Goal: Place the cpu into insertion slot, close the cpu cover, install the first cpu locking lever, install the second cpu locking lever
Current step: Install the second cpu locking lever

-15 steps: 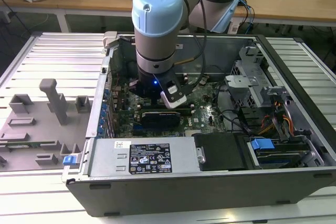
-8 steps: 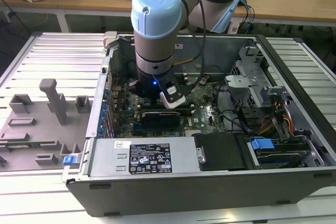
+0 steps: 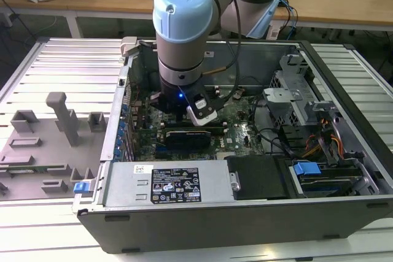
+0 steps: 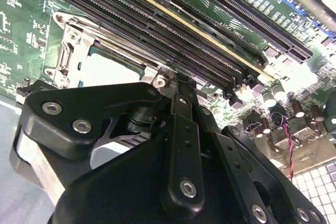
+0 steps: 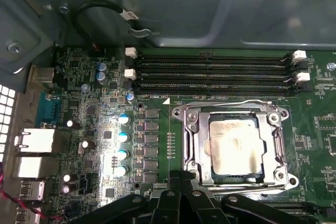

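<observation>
First wrist view: cpu (image 5: 236, 145) seated in insertion slot (image 5: 197, 145), cpu cover (image 5: 278, 129) down, framing it. Gripper (image 5: 181, 195) low at the slot's edge, presumably for lever work; fingers shut, holding nothing.

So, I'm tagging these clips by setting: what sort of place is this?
Likely a lab or workshop: an open computer case lies on a slatted metal workbench, a grey fixture tray sits beside it, and wooden desks stand behind.

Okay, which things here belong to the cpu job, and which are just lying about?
Job:
cpu, seated in the insertion slot
cpu cover, down around the chip
tool, at the socket's edge

Lying about:
memory slots
blue-topped capacitors
power supply box
grey fixture tray
</observation>
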Motion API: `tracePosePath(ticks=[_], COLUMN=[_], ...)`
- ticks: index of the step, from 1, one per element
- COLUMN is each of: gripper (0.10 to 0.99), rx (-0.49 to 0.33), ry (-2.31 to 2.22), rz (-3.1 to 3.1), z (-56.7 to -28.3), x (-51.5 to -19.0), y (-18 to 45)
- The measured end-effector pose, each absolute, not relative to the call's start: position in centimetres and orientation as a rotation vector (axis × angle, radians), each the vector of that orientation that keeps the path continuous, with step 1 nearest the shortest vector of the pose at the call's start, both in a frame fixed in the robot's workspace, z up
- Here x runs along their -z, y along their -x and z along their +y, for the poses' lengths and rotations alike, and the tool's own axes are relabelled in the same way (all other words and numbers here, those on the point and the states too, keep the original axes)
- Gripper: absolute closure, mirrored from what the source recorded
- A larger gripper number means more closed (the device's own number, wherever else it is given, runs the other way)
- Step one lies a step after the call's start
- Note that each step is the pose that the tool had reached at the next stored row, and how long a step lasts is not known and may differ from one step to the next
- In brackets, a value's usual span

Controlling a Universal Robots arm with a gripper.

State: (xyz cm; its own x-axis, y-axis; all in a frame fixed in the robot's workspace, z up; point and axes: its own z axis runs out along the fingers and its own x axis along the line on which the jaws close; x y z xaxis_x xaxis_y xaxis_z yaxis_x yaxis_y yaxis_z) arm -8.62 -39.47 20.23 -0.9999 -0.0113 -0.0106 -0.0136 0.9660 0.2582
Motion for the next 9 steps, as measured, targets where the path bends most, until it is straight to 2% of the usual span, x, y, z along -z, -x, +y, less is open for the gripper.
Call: tracePosePath(ticks=[9], gripper=[0.98], rx=[-0.403], ry=[0.02], rz=[3.107], z=[-39.5], x=[-23.1], y=[8.6])
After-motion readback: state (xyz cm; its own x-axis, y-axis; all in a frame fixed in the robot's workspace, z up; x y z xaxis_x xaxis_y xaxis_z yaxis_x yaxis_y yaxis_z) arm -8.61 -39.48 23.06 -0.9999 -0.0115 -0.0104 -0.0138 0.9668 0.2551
